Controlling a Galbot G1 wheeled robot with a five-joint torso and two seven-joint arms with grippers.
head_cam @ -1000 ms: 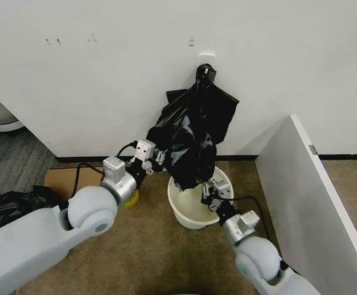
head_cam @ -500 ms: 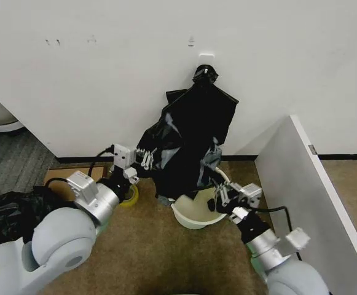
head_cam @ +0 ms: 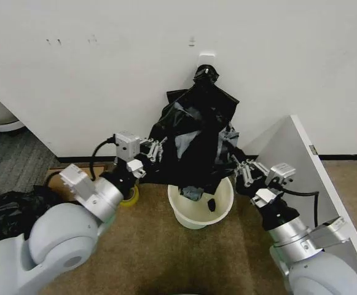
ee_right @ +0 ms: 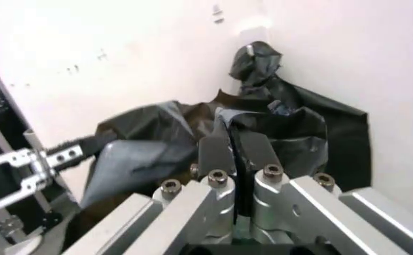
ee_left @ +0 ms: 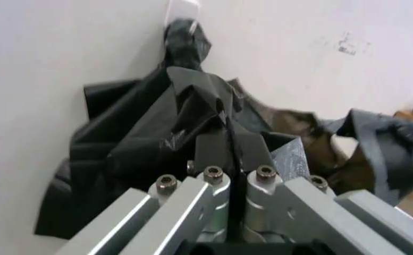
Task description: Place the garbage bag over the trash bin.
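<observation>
The garbage bag point(head_cam: 189, 149) is glossy black and hangs stretched between my two grippers, its lower edge dipping into the trash bin point(head_cam: 222, 203), a round white bucket on the carpet by the wall. My left gripper point(head_cam: 155, 148) is shut on the bag's left edge, above and left of the bin. On the other side, my right gripper point(head_cam: 238, 166) is shut on the right edge, above the bin's right rim. In the left wrist view the fingers point(ee_left: 213, 151) pinch black plastic point(ee_left: 376, 141). The right wrist view shows the same pinch point(ee_right: 235, 146) on the bag point(ee_right: 142, 154).
A bundle of flat black bags point(head_cam: 206, 75) hangs knotted on the wall right behind the held bag. A yellow tape roll point(head_cam: 129, 196) lies left of the bin. A mound of black plastic point(head_cam: 9, 209) sits far left. A white panel point(head_cam: 316, 196) stands close on the right.
Both grippers have risen and moved apart, spreading the bag wide above the bin. The right gripper went from the bin's rim up and to the right.
</observation>
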